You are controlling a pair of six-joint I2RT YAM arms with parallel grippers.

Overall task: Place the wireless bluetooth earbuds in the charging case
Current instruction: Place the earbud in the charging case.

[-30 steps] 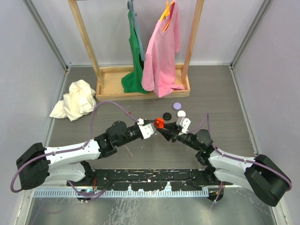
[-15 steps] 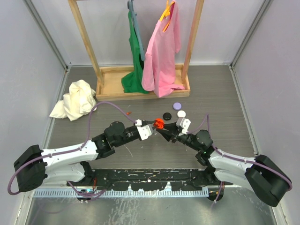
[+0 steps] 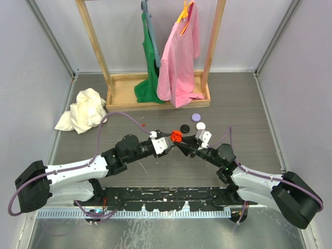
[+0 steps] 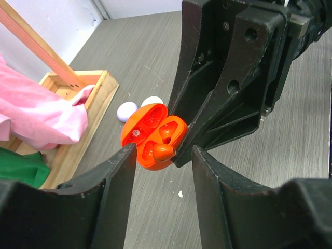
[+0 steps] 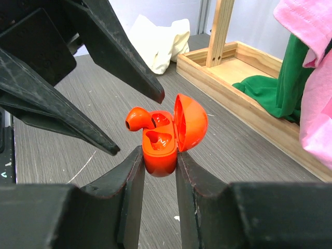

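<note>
My right gripper point(image 5: 158, 154) is shut on the orange charging case point(image 5: 162, 147), holding it above the table with its lid open and upright. One orange earbud point(image 5: 138, 119) rests in the far slot with its rounded end sticking out; the near slot is bare. My left gripper point(image 4: 164, 154) stands open just in front of the case point(image 4: 153, 129), its jaws on either side of the earbud point(image 4: 156, 152) and not touching it. From above, both grippers meet at the case point(image 3: 176, 136) mid-table.
A black cap point(image 3: 183, 128), a white disc point(image 3: 200, 125) and a purple disc point(image 3: 195, 118) lie just behind the case. A wooden rack point(image 3: 124, 83) with a pink shirt point(image 3: 179, 57) and a green garment point(image 3: 151, 78) stands at the back, with a white cloth point(image 3: 85, 110) to its left.
My left gripper has opened and let go of the earbud, which now sits in the case. The left gripper has drawn back slightly. The right gripper holds still.
</note>
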